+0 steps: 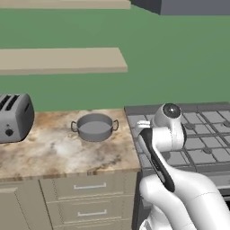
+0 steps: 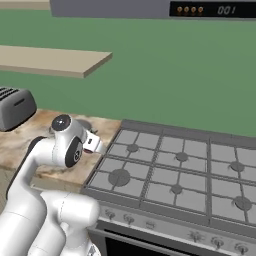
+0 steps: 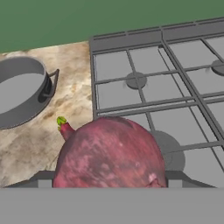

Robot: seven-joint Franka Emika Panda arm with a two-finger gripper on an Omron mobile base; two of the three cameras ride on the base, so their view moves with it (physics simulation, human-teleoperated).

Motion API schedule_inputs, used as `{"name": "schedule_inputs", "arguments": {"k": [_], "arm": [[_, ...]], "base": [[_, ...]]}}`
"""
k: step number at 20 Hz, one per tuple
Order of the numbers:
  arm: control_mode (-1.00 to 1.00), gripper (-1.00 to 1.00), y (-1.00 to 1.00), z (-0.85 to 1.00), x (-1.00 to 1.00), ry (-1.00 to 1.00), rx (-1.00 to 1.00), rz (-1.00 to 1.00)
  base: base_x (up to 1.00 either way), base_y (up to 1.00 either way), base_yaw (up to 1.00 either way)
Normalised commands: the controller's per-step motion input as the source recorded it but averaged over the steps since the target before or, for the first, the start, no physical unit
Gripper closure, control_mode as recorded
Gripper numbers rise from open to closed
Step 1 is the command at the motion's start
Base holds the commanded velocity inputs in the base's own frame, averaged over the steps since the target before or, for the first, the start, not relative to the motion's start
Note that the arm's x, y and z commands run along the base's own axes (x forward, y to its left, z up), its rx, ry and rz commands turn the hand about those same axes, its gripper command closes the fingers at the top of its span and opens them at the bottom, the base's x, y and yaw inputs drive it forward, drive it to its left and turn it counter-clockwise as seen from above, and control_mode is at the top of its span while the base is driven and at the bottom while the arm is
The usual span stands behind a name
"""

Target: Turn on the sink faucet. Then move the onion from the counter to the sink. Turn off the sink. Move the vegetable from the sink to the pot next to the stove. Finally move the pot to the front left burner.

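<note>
A big reddish onion (image 3: 109, 153) with a small green sprout fills the low middle of the hand view, and my gripper (image 3: 109, 183) is shut on it. It hangs over the seam between the marbled counter (image 3: 74, 109) and the stove (image 3: 153, 78), above the front left burner (image 3: 168, 155). The grey pot (image 1: 94, 127) stands empty on the counter (image 1: 54, 148) left of the stove (image 1: 197, 134); in the hand view the pot (image 3: 19, 92) lies at upper left. The sink and faucet are out of view.
A silver toaster (image 1: 13, 117) sits at the counter's far left. A beige shelf (image 1: 63, 60) hangs on the green wall above. A grey appliance with a display (image 2: 200, 9) is mounted over the stove (image 2: 175, 170). Drawers (image 1: 90, 186) front the counter.
</note>
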Motion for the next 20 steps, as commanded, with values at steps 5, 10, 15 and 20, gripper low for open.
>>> {"name": "schedule_inputs", "arguments": {"k": [5, 10, 15, 20], "arm": [[1.00, 1.00, 0.00, 0.00, 0.00, 0.00, 0.00, 0.00], [1.00, 1.00, 0.00, 0.00, 0.00, 0.00, 0.00, 0.00], [1.00, 1.00, 0.00, 0.00, 0.00, 0.00, 0.00, 0.00], [1.00, 1.00, 0.00, 0.00, 0.00, 0.00, 0.00, 0.00]], "base": [[0.40, 0.09, -0.12], [0.43, 0.12, -0.09], [0.03, 0.00, 0.00], [0.00, 0.00, 0.00]]}}
